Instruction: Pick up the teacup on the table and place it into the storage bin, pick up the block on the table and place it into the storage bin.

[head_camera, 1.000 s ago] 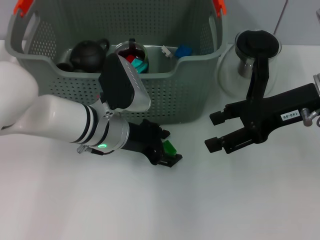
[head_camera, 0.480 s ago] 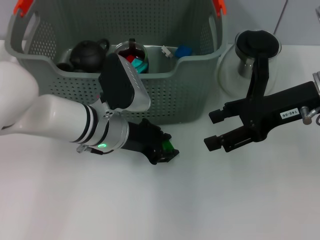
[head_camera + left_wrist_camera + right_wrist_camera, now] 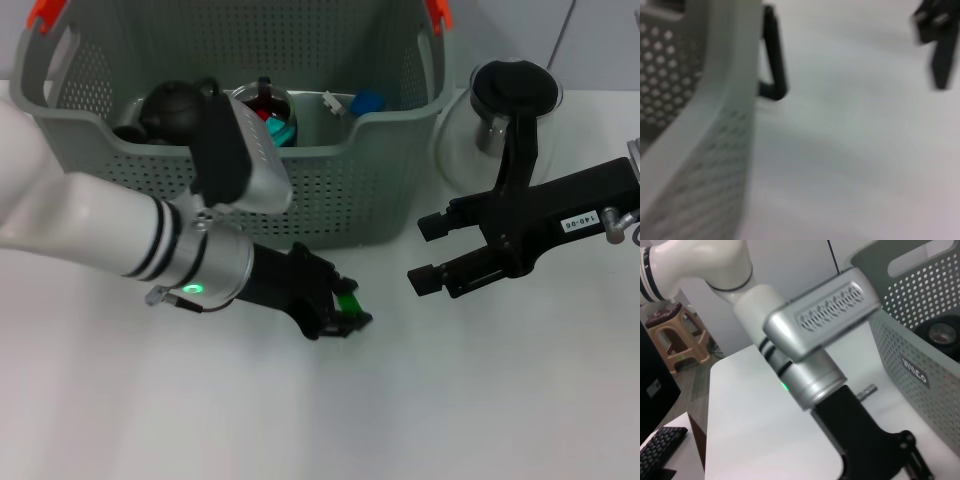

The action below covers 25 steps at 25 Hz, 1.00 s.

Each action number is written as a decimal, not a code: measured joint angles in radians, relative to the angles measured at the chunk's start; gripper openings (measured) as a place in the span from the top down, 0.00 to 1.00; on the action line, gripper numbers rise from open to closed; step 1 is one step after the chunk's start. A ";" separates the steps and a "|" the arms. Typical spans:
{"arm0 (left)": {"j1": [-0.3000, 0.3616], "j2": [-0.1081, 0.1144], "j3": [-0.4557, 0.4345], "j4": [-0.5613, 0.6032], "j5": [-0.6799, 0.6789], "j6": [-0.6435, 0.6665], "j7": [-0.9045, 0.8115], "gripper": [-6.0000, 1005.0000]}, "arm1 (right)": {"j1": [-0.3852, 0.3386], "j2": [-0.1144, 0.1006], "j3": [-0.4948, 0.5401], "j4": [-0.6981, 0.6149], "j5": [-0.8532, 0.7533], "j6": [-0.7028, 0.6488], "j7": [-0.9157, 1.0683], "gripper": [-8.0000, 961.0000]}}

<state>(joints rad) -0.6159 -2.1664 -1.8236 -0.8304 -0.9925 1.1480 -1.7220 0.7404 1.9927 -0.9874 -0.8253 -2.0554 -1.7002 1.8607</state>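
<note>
In the head view, the green block point(image 3: 347, 298) is pinched between the black fingers of my left gripper point(image 3: 348, 306), which is shut on it just in front of the storage bin point(image 3: 330, 190), right of the bin's middle. The grey perforated bin holds a black teapot point(image 3: 172, 108), a round glass vessel point(image 3: 262, 100) and small coloured pieces. No teacup shows on the table. To the right of the block, my right gripper point(image 3: 426, 253) stands open with nothing in it. In the right wrist view my left arm's silver wrist point(image 3: 820, 325) is beside the bin wall point(image 3: 920, 360).
A glass pitcher point(image 3: 510, 100) with a black handle stands right of the bin, behind my right arm. The left wrist view shows the bin wall point(image 3: 715, 125) and the white table point(image 3: 850, 150). A stool point(image 3: 675, 330) stands on the floor beyond the table.
My left gripper has closed on the green block and shifted a little right and toward the front edge with it. The left arm is still low. The right arm has barely moved.
</note>
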 joint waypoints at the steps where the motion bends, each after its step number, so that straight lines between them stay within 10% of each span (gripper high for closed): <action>1: 0.001 0.000 -0.022 -0.012 0.000 0.049 0.000 0.56 | 0.001 0.000 0.002 0.000 0.000 -0.001 0.000 0.02; 12: -0.015 0.061 -0.531 -0.151 -0.081 0.708 0.005 0.53 | 0.006 0.001 0.005 0.002 0.009 -0.044 -0.033 0.02; 18: -0.034 0.147 -0.753 -0.098 -0.185 0.690 -0.004 0.51 | 0.004 0.002 0.004 -0.002 0.014 -0.061 -0.038 0.02; 25: -0.087 0.195 -0.750 -0.007 -0.187 0.459 -0.012 0.49 | 0.004 0.002 0.004 -0.003 0.014 -0.062 -0.038 0.02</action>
<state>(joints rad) -0.7025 -1.9714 -2.5739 -0.8376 -1.1799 1.6073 -1.7343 0.7441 1.9942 -0.9833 -0.8284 -2.0416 -1.7625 1.8224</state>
